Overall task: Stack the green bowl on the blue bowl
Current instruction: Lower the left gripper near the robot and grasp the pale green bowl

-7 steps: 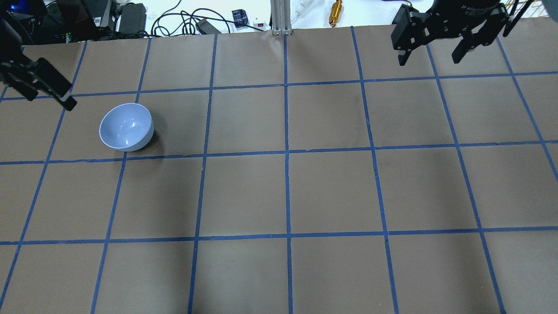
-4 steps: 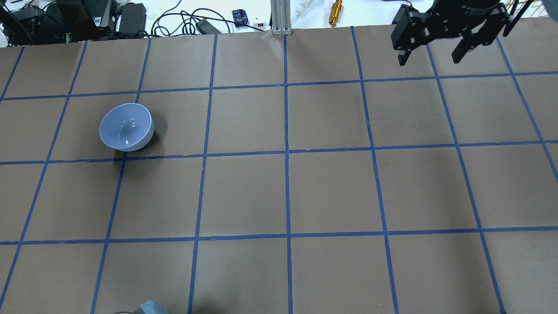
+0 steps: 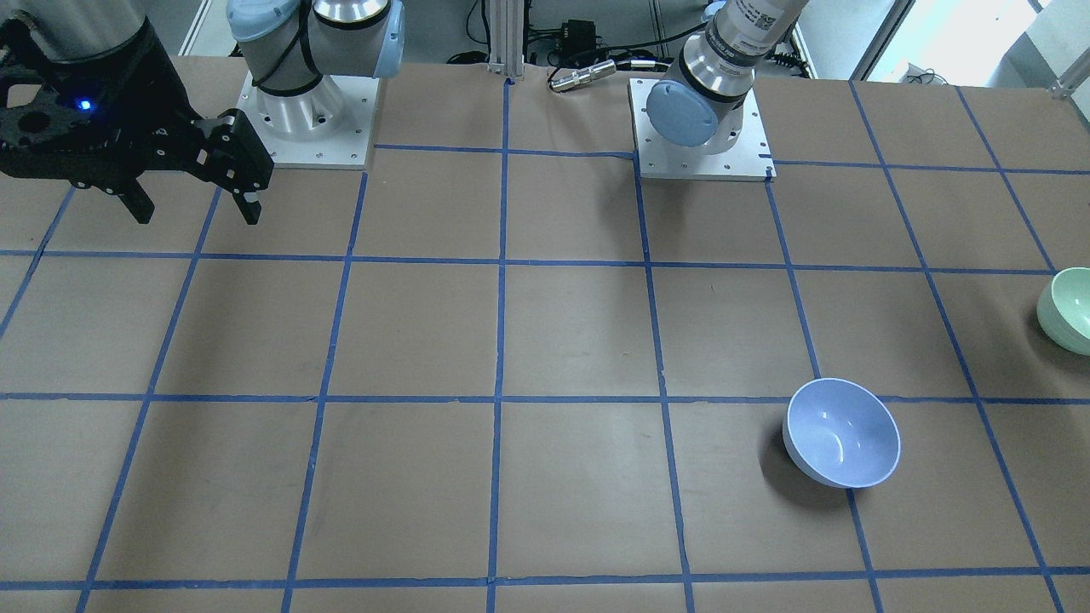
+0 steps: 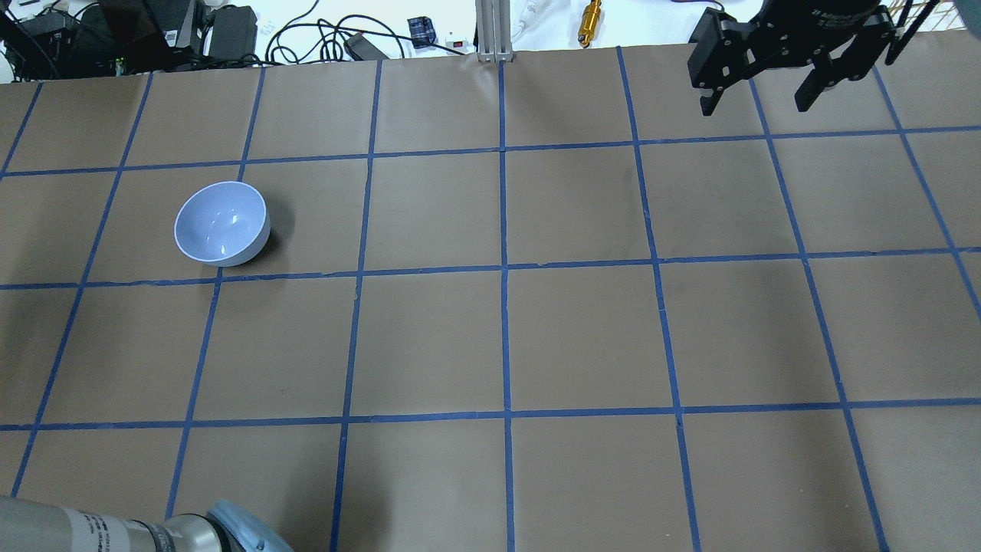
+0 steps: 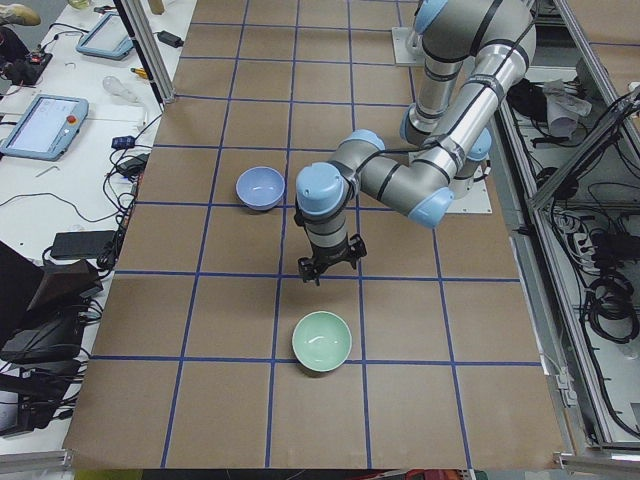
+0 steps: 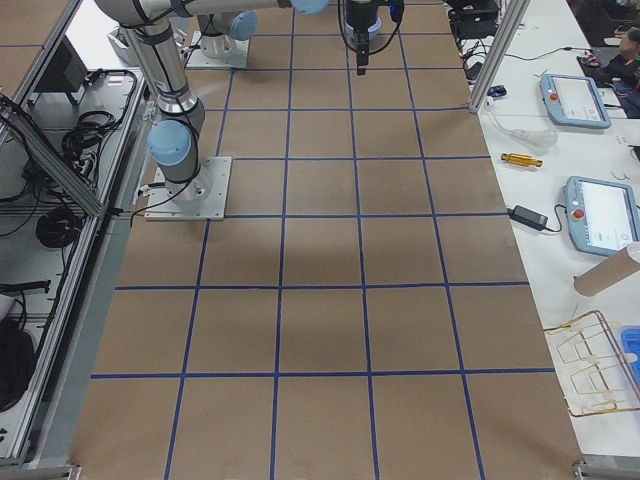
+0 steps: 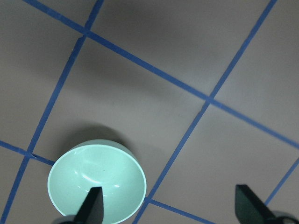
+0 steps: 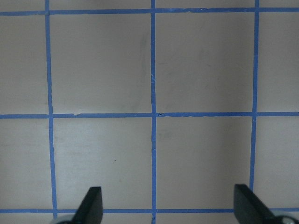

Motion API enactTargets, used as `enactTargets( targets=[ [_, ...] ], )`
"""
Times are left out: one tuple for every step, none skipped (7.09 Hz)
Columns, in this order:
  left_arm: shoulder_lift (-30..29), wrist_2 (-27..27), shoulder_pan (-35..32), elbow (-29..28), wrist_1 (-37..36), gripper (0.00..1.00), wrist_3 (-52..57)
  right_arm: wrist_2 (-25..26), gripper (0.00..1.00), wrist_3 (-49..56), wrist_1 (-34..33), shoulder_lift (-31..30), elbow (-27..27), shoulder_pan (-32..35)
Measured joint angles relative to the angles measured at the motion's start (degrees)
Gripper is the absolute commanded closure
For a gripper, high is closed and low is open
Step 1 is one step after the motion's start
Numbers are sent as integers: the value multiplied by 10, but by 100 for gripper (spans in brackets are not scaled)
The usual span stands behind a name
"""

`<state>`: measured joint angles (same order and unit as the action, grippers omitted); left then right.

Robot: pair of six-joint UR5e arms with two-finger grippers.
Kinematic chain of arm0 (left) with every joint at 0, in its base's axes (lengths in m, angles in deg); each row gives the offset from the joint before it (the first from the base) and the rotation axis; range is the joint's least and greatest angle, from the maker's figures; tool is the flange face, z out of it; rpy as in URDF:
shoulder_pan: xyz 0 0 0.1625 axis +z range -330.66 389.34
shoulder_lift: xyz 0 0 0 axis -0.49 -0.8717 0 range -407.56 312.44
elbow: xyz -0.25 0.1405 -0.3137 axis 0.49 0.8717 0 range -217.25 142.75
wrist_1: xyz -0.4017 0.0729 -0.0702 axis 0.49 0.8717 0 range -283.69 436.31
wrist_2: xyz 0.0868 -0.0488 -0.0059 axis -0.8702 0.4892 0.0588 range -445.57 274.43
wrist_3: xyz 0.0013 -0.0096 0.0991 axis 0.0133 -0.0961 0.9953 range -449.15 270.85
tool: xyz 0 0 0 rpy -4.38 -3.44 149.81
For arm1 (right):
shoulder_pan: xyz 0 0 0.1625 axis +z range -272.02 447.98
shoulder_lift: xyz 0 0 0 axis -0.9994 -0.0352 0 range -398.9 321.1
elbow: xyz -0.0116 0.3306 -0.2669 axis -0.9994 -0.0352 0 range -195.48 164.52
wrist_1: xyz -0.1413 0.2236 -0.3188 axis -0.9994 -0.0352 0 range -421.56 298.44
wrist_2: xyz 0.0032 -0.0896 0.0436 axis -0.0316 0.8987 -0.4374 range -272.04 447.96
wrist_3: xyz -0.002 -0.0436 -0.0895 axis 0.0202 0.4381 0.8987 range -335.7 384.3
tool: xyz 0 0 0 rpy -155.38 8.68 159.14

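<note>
Pale green bowl (image 7: 96, 181) and blue bowl (image 4: 221, 222) sit apart; left gripper (image 7: 168, 196) and right gripper (image 4: 752, 107) gape empty, lettering (image 4: 835, 14) illegible.

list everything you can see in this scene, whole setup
green bowl: one, pale mint green, upright and empty on the table, toward the robot's left end
blue bowl: one, pale lavender blue, upright and empty on the table, apart from the green bowl
table: one, brown cover with a blue tape grid
teach pendants: two, grey-blue, off the table, operators' side
brass cylinder: one, gold, off the table, operators' side
left gripper: one, black, open, above the table by the green bowl
right gripper: one, black, open, empty, above the table's far right
</note>
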<state>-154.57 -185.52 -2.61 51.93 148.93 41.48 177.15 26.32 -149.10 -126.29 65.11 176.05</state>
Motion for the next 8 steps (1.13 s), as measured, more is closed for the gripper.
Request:
enactTargets(
  targets=[
    [-28, 12, 23, 7, -44, 0, 91, 0, 0, 0, 0, 0, 0, 0],
    [-56, 33, 45, 16, -81, 0, 167, 0, 0, 0, 0, 0, 0, 0],
    [-81, 49, 60, 22, -111, 1, 221, 0, 0, 0, 0, 0, 0, 0],
    [-100, 64, 68, 25, -130, 1, 254, 0, 0, 0, 0, 0, 0, 0],
    [-116, 77, 72, 25, -140, 1, 273, 0, 0, -1, 0, 0, 0, 0],
    [-129, 82, 77, 26, -147, 1, 287, 0, 0, -1, 0, 0, 0, 0],
    [-139, 83, 82, 26, -152, 2, 297, 0, 0, -1, 0, 0, 0, 0],
    [-147, 82, 86, 26, -157, 5, 302, 0, 0, -1, 0, 0, 0, 0]
  ],
)
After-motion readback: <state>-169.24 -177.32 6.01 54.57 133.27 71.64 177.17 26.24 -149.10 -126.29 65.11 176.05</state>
